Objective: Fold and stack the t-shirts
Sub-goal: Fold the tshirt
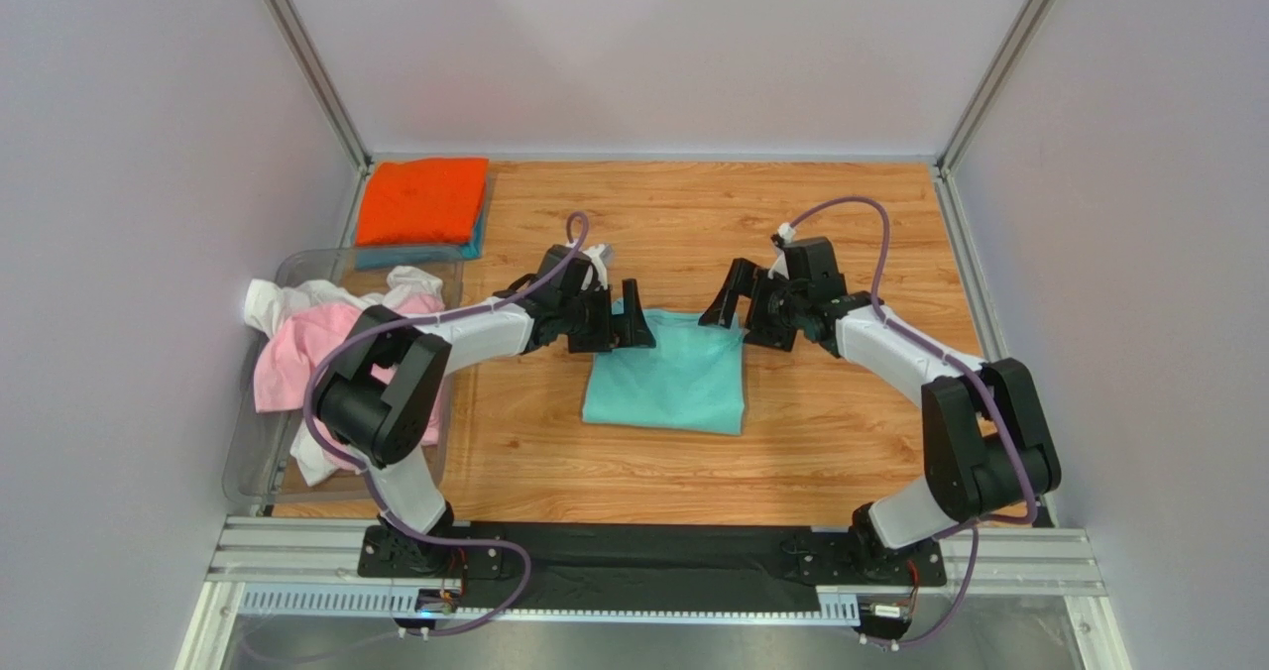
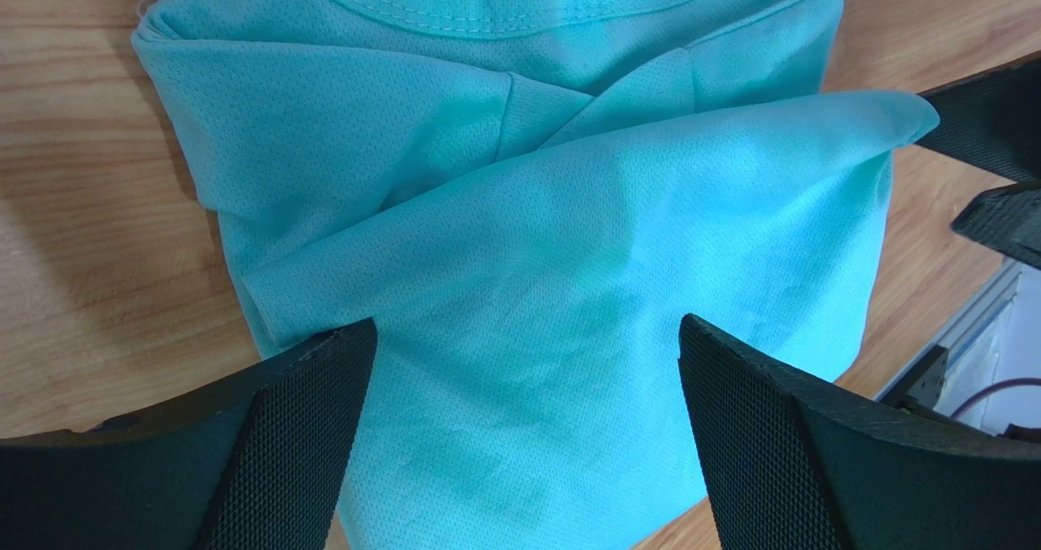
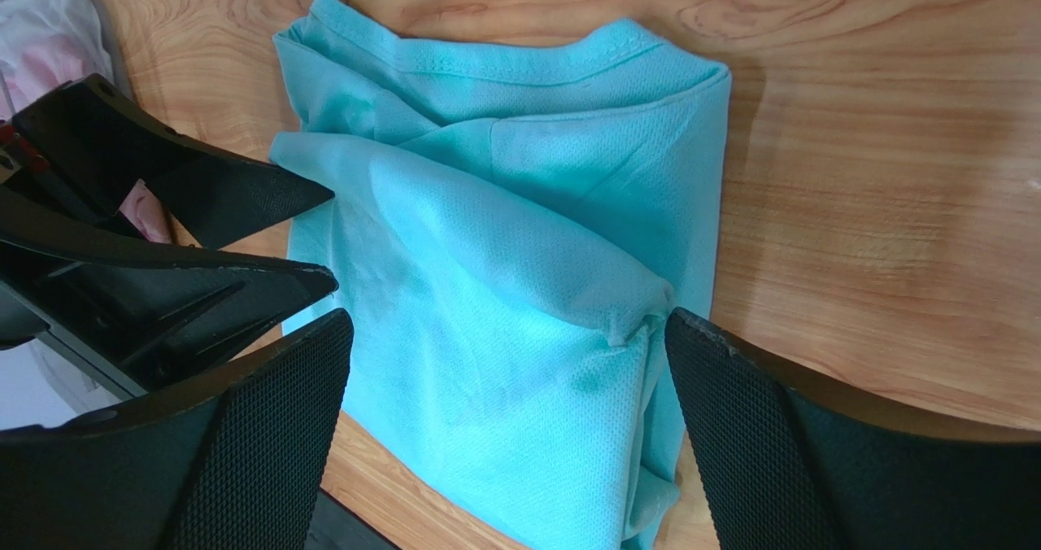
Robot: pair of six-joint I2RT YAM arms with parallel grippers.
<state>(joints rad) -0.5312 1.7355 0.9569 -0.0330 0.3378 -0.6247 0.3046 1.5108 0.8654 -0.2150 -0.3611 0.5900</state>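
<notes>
Wood tabletop [image 1: 834,432] | mint-green t-shirt [image 1: 666,385] part-folded, centre | left gripper [image 1: 618,318], right gripper [image 1: 745,306] wide, empty | likely next: collar corners pinched, folded over

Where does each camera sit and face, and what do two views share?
Top external: high behind the bases, looking down on the table; left arm and right arm show.
Left wrist: on the left arm, facing down at the mint-green t-shirt, framed by its own open jaws.
Right wrist: same from the right arm; left jaws also show.
Shared: that t-shirt.
</notes>
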